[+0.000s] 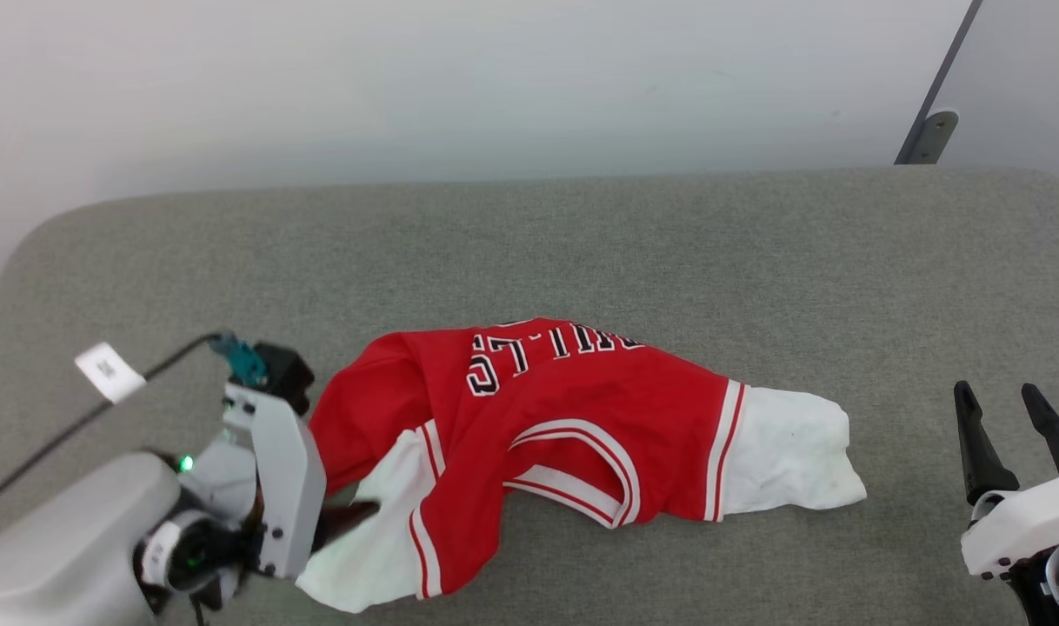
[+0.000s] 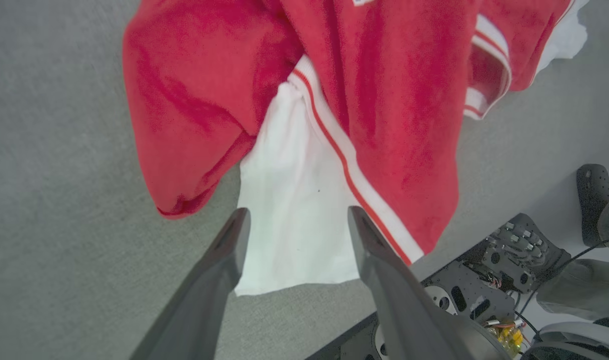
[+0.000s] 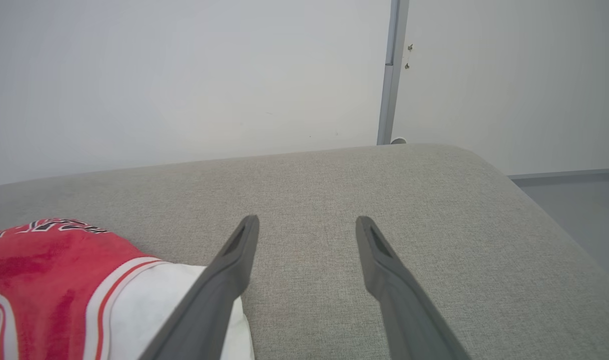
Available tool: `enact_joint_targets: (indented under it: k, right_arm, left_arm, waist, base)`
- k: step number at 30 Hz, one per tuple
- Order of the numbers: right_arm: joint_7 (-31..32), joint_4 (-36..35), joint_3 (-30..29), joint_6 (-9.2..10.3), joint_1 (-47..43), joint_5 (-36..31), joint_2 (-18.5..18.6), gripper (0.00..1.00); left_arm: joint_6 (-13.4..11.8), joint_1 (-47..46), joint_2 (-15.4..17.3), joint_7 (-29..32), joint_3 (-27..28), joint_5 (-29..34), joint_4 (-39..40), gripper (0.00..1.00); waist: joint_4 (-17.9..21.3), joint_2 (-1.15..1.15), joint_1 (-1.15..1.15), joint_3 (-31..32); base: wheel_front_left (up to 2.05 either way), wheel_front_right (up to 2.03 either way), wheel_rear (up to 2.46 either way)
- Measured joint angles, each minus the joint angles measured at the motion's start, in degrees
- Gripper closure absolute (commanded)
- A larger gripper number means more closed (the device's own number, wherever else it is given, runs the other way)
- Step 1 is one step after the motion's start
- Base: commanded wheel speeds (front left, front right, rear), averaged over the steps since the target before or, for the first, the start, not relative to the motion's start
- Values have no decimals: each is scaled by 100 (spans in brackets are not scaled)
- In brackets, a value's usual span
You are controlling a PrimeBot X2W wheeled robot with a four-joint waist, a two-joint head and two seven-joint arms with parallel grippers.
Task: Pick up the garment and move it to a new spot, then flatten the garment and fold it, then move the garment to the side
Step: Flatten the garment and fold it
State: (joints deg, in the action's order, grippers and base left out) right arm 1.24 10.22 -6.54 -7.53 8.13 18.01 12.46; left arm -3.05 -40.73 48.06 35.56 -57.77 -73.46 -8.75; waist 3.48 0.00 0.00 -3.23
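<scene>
The garment [image 1: 564, 409], a red jersey with white sleeves and striped trim, lies crumpled on the grey cushion [image 1: 529, 252], chest lettering upside down at its far edge. My left gripper [image 2: 294, 217] is open above the near white sleeve [image 2: 297, 200], one finger on each side of the cloth's lower part; in the head view its dark fingers [image 1: 351, 515] poke out from the wrist housing at that sleeve. My right gripper [image 1: 1008, 400] stands open at the lower right, apart from the other white sleeve [image 1: 786, 461]. In the right wrist view the garment [image 3: 59, 270] lies left of the fingers [image 3: 234, 260].
A black cable with a white tag [image 1: 108, 371] runs across the cushion's left side. A pale wall [image 1: 495, 78] stands behind, with a grey post [image 1: 929, 130] at the right. A dark shoe [image 2: 594, 200] and the robot's base show beyond the cushion's near edge.
</scene>
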Motion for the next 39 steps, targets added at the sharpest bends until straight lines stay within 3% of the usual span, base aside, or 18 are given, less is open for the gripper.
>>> enact_joint_targets:
  k: [6, 15, 16, 17, 18, 19, 20, 28, 39]
  right_arm:
    - [3, -21, 59, 0, 52, 4, 5, 0]
    - [2, -29, 79, 0, 76, 63, 36, 0]
    - [3, -26, 79, 0, 76, 63, 40, 0]
    - [3, -25, 79, 0, 78, 64, 41, 0]
    - [3, -24, 78, 0, 80, 64, 40, 0]
    - [3, -23, 76, 0, 81, 65, 40, 0]
    - [3, -23, 75, 0, 82, 66, 40, 0]
    - [2, -29, 13, 0, 94, 90, 48, 0]
    - [37, -91, -26, 0, 77, 58, 20, 0]
  left_arm:
    - [69, 180, -255, 105, -248, 38, -836, 0]
    - [393, 181, -709, -153, -461, 321, -1950, 0]
    - [407, 177, -766, -186, -442, 291, -2080, 12]
    - [434, 167, -815, -192, -449, 297, -2190, 47]
    - [494, 154, -847, -230, -450, 301, -2287, 59]
    - [533, 144, -883, -237, -424, 265, -2395, 87]
    - [566, 140, -916, -226, -408, 216, -2497, 100]
    - [803, 55, -934, -521, -177, 55, -3076, 100]
    - [637, -182, -234, -855, -65, 347, -3238, 100]
  waist:
    - [29, 0, 0, -94]
    - [113, 0, 0, -205]
    - [116, 0, 0, -209]
    - [118, 0, 0, -213]
    - [120, 0, 0, -216]
    - [120, 0, -1, -217]
    - [120, 0, 0, -218]
    - [85, 0, 0, -233]
    - [-2, 0, 0, -214]
  base:
    - [0, 0, 0]
    - [0, 0, 0]
    - [0, 0, 0]
    - [0, 0, 0]
    - [0, 0, 0]
    - [0, 0, 0]
    - [0, 0, 0]
    - [0, 0, 0]
    - [0, 0, 0]
